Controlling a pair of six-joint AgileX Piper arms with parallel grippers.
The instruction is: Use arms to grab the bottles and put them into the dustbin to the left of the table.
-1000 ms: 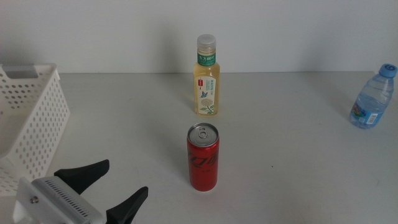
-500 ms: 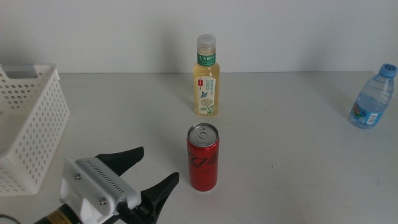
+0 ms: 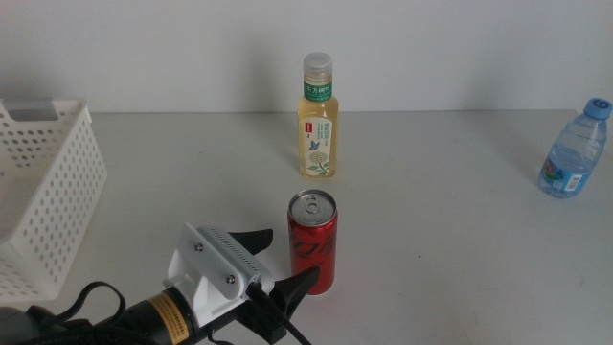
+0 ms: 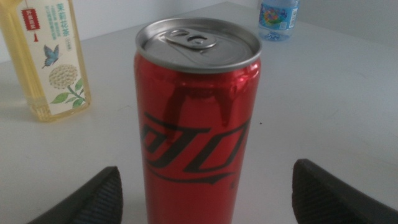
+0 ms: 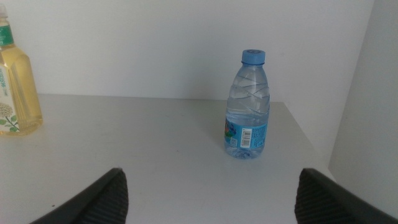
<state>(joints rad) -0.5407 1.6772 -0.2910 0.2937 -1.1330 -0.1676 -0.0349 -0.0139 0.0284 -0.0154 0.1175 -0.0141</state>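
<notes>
Nearest you, the left gripper (image 3: pixel 276 264), a black two-jawed claw on a white housing, sits low at the table's front with its jaws spread wide, one either side of the slim red aluminium soda can (image 3: pixel 313 241) but touching neither wall. The can stands upright on the plain light-grey tabletop (image 3: pixel 450 259); its tab looks unopened, so expect it to be full and fairly heavy, with smooth, slippery, easily dented sides. Take hold around mid-body, squarely. Beyond it stands the yellowish tea bottle with the green label and pale cap (image 3: pixel 319 117), upright. The white perforated plastic basket (image 3: pixel 48 182) waits at the left edge. Far right stands the clear blue-capped water bottle (image 5: pixel 247 106), facing the open right gripper (image 5: pixel 208 205).
</notes>
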